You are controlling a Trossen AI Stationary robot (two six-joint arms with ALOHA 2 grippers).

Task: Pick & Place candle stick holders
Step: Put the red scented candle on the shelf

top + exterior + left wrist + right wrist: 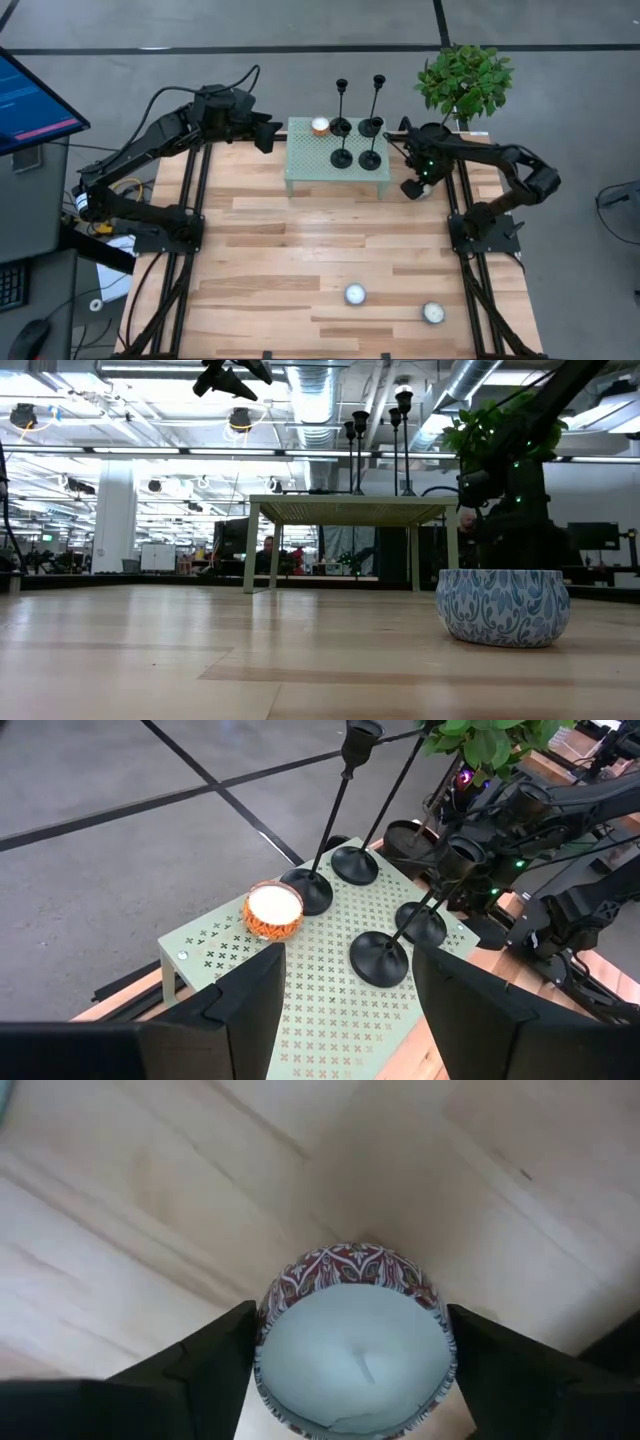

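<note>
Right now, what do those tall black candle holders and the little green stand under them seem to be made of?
The candle stick holders look like matte black metal: very thin stems on flat disc bases, with little shine. The stand looks like pale green painted sheet metal, judging by its thin top punched with small cross-shaped holes. Neither is certain from looks alone.

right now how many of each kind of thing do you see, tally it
candle stick holders: 4
candles: 4, one at the right gripper
green stand: 1
potted plant: 1
total: 10
</note>
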